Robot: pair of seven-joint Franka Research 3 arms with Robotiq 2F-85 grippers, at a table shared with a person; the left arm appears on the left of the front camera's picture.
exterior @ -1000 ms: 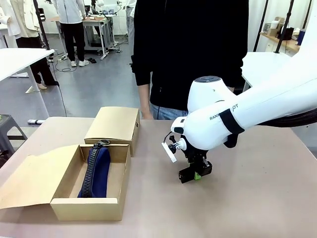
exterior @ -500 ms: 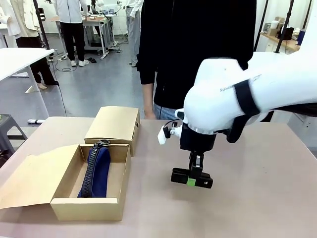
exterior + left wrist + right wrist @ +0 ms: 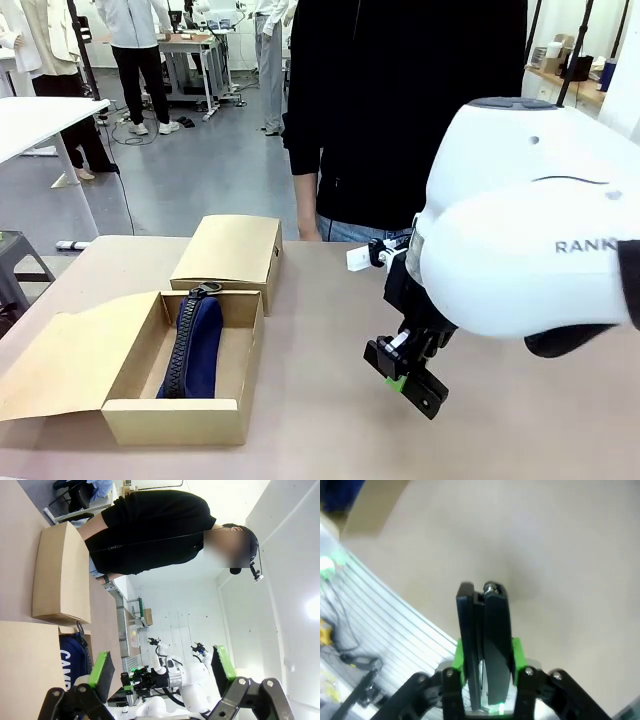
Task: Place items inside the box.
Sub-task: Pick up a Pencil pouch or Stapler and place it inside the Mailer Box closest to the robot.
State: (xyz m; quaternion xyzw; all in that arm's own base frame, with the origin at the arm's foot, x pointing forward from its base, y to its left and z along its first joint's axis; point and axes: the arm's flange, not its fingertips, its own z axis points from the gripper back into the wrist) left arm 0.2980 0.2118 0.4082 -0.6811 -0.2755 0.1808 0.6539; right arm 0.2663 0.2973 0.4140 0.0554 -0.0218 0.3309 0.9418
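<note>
Where the right arm bulks in at the lower right of the front frame, the right claw pinches a black stapler between its green pads, tilted over the tan counter. The left claw, seen from its own wrist, stands spread wide. At lower left lies the long open box, its flap lid folded out leftward, with the navy pencil case lengthwise inside. Just behind sits a smaller closed box, and a person in black stands at the far edge.
</note>
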